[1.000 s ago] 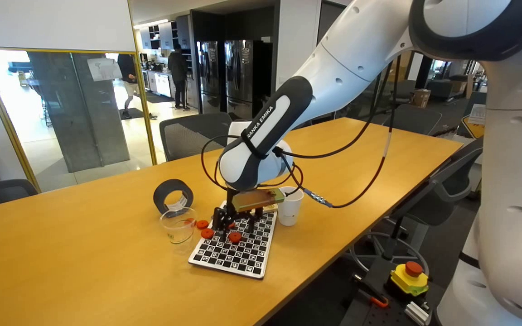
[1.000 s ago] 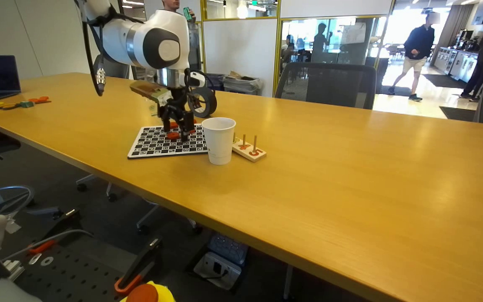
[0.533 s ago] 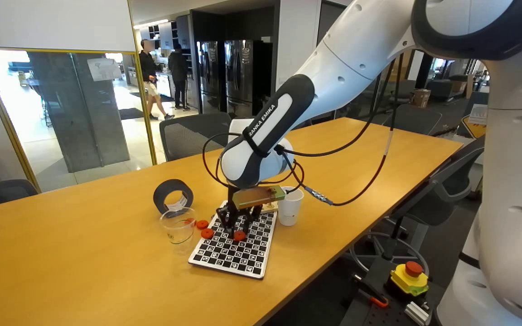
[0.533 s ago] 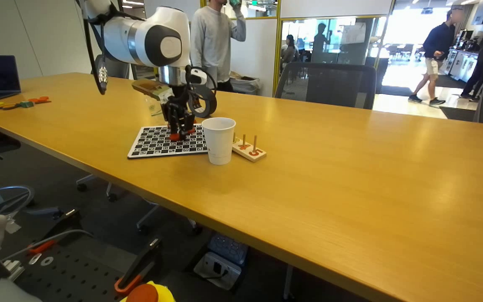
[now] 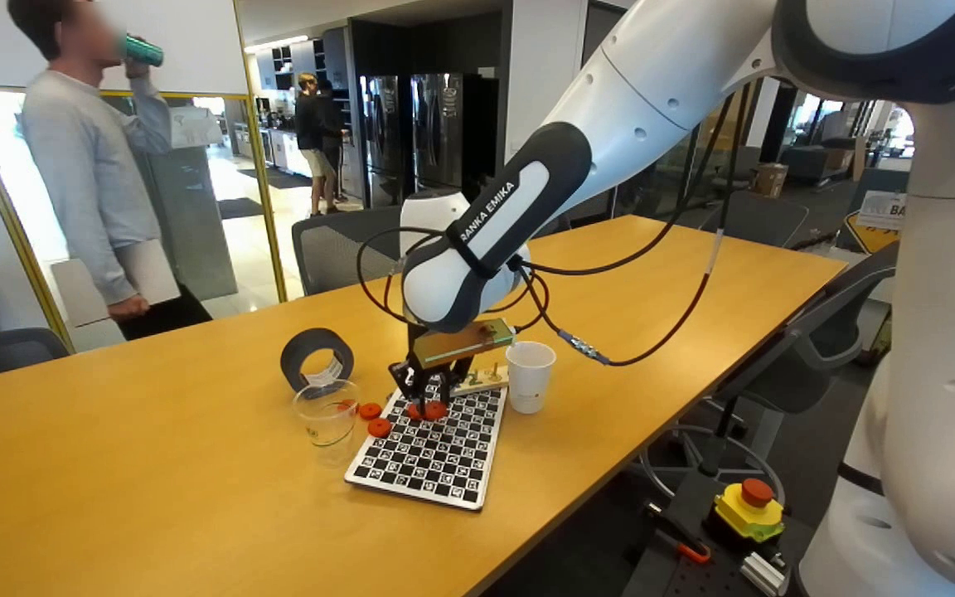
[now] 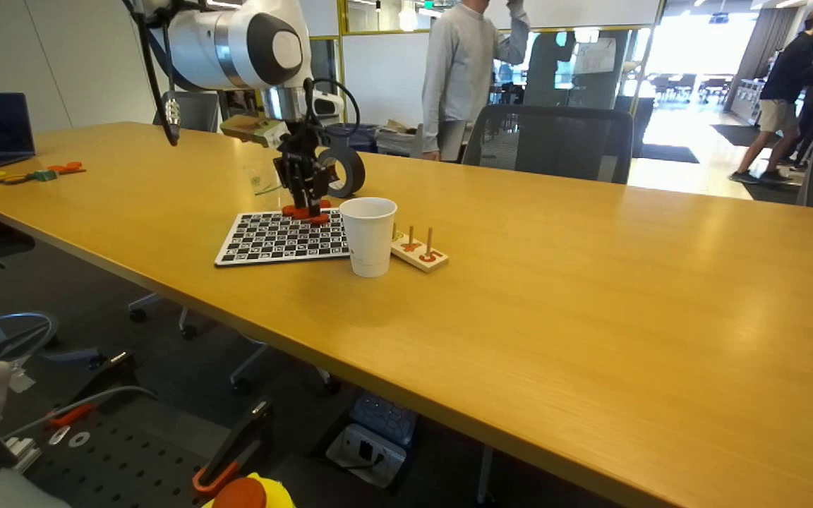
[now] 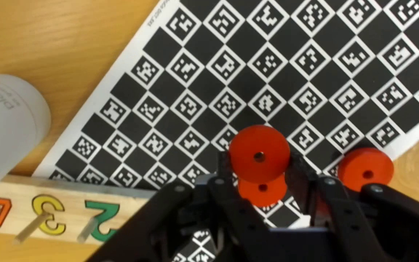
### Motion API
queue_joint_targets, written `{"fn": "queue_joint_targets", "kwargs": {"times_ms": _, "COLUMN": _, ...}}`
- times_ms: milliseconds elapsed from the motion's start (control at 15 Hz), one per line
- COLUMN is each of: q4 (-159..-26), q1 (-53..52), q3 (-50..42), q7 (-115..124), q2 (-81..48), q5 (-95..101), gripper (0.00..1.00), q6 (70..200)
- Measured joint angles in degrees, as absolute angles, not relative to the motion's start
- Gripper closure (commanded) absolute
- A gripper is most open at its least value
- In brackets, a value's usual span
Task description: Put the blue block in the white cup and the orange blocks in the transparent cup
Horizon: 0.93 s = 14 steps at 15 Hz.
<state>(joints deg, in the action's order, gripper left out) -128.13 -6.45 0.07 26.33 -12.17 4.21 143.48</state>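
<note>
Tool (image 7: 260, 162) gripping an orange-red disc (image 7: 257, 143) over the marker board (image 7: 246, 85); in the wrist view a second disc (image 7: 263, 194) sits half hidden behind it. Clocked from the tool in an exterior view: loose discs (image 5: 379, 429) at 8 to 9, transparent cup (image 5: 327, 421) past them at 9, white cup (image 5: 529, 381) between 2 and 3. I see no blue block; white cup's bottom hidden, blue half unknown. At least four discs left, I'd say.

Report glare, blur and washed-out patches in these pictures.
In the wrist view, the gripper looks dark and soft against the crisp checkered board; in an exterior view, the distant floor is washed out and the tabletop shows pale glare; in an exterior view, the drinking person's face is blurred.
</note>
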Motion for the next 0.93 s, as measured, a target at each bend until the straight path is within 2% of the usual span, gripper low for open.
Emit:
{"fn": "queue_joint_targets", "kwargs": {"times_ms": 467, "q4": -121.61, "q1": -6.49, "q3": 0.68, "q7": 24.24, "q2": -10.48, "q5": 4.98, "gripper": 0.81, "q6": 143.34}}
{"fn": "queue_joint_targets", "kwargs": {"times_ms": 933, "q4": -114.73, "q1": -6.37, "q3": 4.32, "q7": 9.38, "q2": -14.82, "q5": -2.23, "gripper": 0.81, "q6": 143.27}}
